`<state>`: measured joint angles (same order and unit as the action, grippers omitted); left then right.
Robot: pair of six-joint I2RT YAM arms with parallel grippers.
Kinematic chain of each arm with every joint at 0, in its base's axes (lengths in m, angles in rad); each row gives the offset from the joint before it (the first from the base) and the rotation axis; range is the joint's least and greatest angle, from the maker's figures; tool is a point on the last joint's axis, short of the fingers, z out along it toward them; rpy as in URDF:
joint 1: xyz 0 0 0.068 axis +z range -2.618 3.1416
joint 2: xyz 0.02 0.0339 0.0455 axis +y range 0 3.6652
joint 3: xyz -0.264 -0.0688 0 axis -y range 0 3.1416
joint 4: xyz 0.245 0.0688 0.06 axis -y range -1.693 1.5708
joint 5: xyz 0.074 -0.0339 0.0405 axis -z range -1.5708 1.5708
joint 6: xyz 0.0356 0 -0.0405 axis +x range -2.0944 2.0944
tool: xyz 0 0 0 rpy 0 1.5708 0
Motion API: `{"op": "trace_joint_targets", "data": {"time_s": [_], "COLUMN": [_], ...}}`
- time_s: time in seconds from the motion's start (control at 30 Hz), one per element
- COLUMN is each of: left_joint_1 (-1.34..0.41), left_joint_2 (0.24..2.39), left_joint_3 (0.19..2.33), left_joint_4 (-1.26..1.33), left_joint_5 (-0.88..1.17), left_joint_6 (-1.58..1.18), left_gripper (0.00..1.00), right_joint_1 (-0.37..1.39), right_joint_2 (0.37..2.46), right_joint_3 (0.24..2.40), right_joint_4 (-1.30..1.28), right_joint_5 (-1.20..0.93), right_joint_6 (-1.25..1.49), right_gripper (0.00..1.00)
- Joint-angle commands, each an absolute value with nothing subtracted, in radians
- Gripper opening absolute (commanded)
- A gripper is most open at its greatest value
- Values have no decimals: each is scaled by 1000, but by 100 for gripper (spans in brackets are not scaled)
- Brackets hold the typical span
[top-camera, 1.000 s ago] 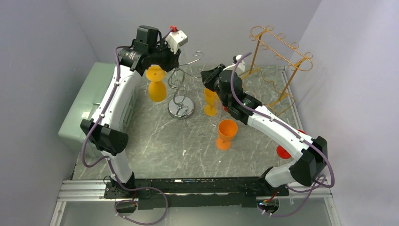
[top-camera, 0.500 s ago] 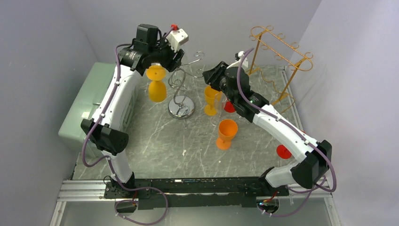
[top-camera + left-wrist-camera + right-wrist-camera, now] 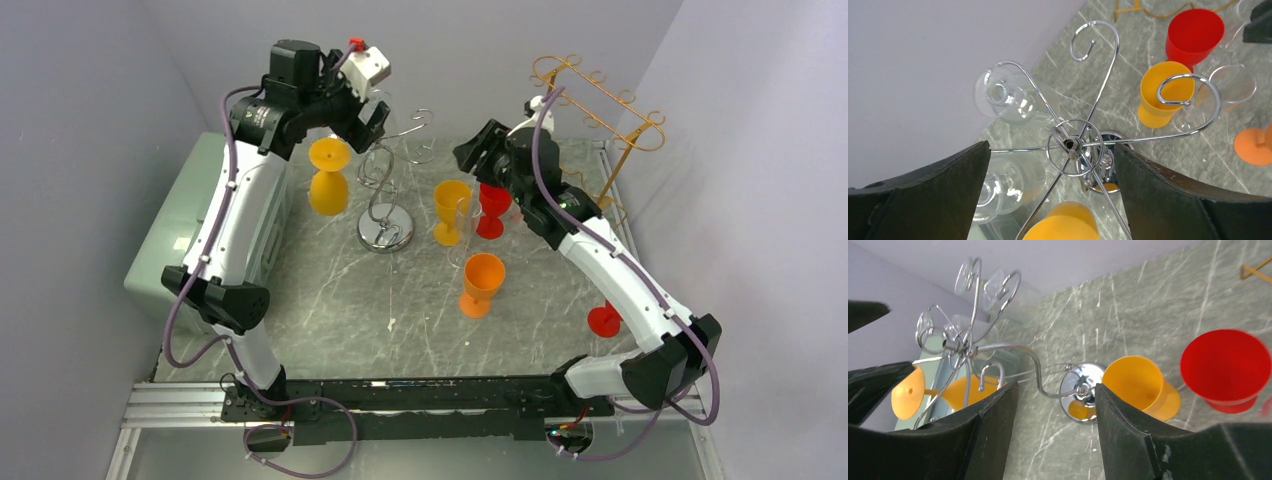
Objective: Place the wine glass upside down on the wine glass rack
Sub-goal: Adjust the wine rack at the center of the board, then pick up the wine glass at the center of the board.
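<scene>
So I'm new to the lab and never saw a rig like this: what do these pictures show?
Two arms are bolted at the table's near edge. One picture looks down from above and behind; the other two come from wrist cameras, so the dark shapes are each hand's fingers. On the table stand a chrome rack, a gold rack, an upright yellow glass, a red glass and an orange glass. A second yellow glass hangs upside down on the chrome rack. The left hand and right hand are open, holding nothing.
</scene>
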<state>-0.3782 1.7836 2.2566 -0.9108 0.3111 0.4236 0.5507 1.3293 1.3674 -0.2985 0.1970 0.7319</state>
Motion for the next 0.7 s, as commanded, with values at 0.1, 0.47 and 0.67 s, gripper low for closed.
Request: {"op": "trace_joint_targets", "data": {"time_s": [0.1,0.47,0.67], "left_joint_1": [-376,-376,-376], "left_joint_2": [1678,1393,1350], "left_joint_3": [2300,1968,1899], "left_joint_4": [-945,-879,-892], "left_joint_5": [301,346,314], "left_joint_6": [395,451,453], "left_gripper": [99,99,100], "right_joint_1": [425,273,244], "right_joint_2": [1299,1510,1629], "right_joint_3": [1475,1545,1603], "right_joint_4": [-382,-475,-495], "right_joint_5": [148,173,174], "right_joint_6": [645,482,417], "right_gripper": [61,61,61]}}
